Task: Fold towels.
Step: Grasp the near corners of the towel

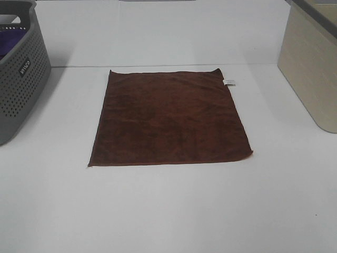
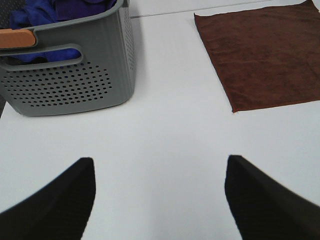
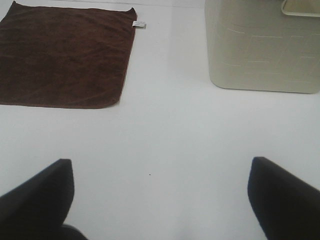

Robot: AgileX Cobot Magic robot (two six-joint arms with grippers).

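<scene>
Left gripper [image 2: 160,160], right gripper [image 3: 161,160]: jaws wide apart, empty, over white tabletop [image 1: 168,211]. Dark reddish-brown plush square towel [image 1: 168,118] flat, untouched.

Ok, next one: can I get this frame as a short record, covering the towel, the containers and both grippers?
towel: dark reddish-brown square plush towel, spread flat on white table, unfolded
label: small white label at its right edge, near far corner
left side: grey perforated plastic basket holding blue-purple fabric
right side: beige rectangular bin
left gripper: open, empty, clear of towel
right gripper: open, empty, clear of towel
fold progress: none
</scene>
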